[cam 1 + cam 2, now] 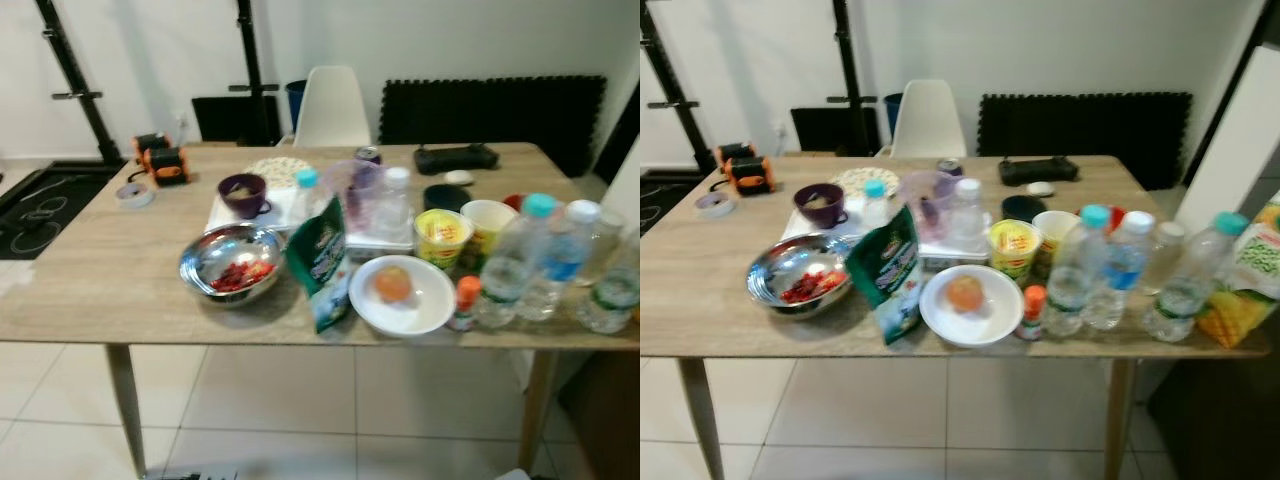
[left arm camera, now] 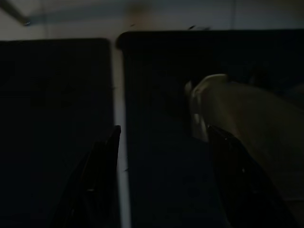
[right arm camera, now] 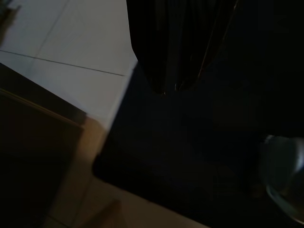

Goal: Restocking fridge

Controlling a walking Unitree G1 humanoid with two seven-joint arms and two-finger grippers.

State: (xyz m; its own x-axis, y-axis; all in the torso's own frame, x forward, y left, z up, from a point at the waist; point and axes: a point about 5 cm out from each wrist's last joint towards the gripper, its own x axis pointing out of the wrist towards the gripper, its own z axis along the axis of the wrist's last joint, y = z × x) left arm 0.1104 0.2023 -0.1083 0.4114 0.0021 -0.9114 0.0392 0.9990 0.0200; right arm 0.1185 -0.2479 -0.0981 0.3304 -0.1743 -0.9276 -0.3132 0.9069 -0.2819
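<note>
A wooden table [image 1: 90, 270] carries the groceries. On it stand a steel bowl [image 1: 230, 262] of red pieces, a green bag [image 1: 320, 262], a white bowl [image 1: 425, 310] holding an orange fruit [image 1: 393, 284], and a yellow cup [image 1: 442, 238]. Several water bottles [image 1: 510, 262] and a small red-capped bottle [image 1: 464, 303] are at the right, beside a juice carton [image 1: 1245, 275]. My left gripper [image 2: 164, 130] hangs in the dark with its fingers apart and nothing between them. In the right wrist view, both dark fingers [image 3: 175, 47] of the right gripper hang mostly over a black surface.
A purple mug [image 1: 243, 194], a tape roll [image 1: 134, 194] and an orange-black device [image 1: 160, 160] sit on the far left of the table. A white chair [image 1: 332, 105] and a black mat [image 1: 500, 110] stand behind it. A tall white panel [image 1: 1240, 130] rises at the right.
</note>
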